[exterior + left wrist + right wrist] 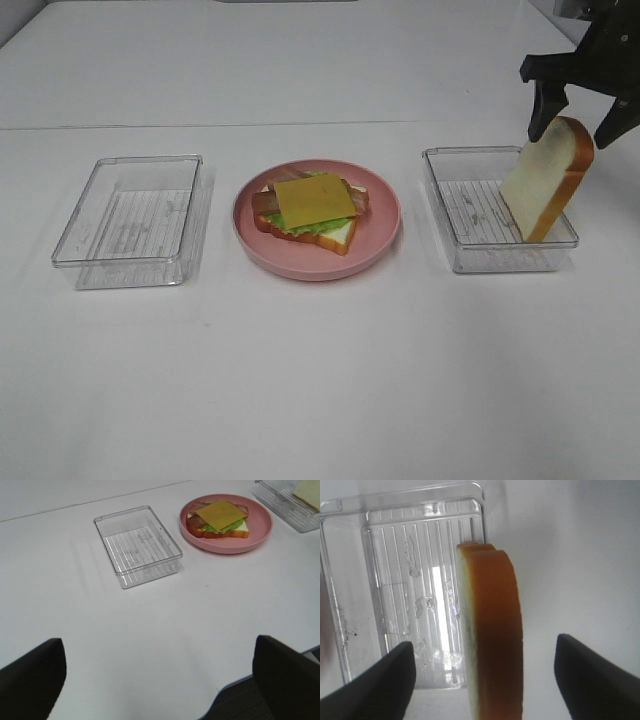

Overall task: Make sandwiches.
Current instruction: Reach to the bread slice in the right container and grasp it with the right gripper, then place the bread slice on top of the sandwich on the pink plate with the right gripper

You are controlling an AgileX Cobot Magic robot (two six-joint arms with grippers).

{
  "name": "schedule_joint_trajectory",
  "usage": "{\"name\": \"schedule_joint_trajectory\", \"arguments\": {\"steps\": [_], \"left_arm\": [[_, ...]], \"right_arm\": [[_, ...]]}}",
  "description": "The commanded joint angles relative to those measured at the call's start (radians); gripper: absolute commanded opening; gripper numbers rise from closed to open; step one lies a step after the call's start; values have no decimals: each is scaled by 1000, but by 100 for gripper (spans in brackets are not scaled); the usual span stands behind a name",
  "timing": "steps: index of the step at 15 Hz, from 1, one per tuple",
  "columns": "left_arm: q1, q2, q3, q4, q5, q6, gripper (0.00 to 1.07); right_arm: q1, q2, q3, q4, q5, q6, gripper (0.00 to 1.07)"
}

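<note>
White, orange-crusted toy bread slice (545, 180) leaning on end against ribbed clear plastic tray (455, 235), crust up; black right gripper (572, 125) spread above, clear of it.

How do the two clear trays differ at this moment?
The left tray holds nothing; the right tray has a bread slice leaning tilted against its far-right wall. The open right gripper is above the right tray; none is over the left tray. Both are clear, ribbed, flanking the pink plate.

An open toy sandwich (309, 211) of crusted white bread, green lettuce, brown bacon and yellow cheese lies mid-surface, while a second white bread slice with orange-brown crust (545, 180) stands tilted near the right edge.
</note>
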Motion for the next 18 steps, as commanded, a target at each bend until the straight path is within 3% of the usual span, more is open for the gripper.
{"name": "schedule_joint_trajectory", "arguments": {"steps": [1, 2, 5, 6, 13, 16, 18], "left_arm": [[-1, -19, 2, -3, -10, -8, 96], [-1, -19, 2, -3, -10, -8, 96], [-1, -19, 2, -3, -10, -8, 96], [-1, -19, 2, -3, -10, -8, 96], [-1, -19, 2, -3, -10, -8, 96], [-1, -19, 2, -3, -10, -8, 96], [-1, -19, 2, -3, -10, -8, 96]], "right_arm": [[-1, 24, 7, -3, -6, -25, 61], [-1, 27, 7, -4, -6, -25, 56], [-1, 29, 7, -9, 8, -24, 4], [-1, 26, 7, -9, 20, -23, 0], [2, -123, 6, 101, 68, -17, 0], [2, -184, 36, 282, 94, -34, 0], [18, -222, 182, 512, -20, -119, 0]]}}
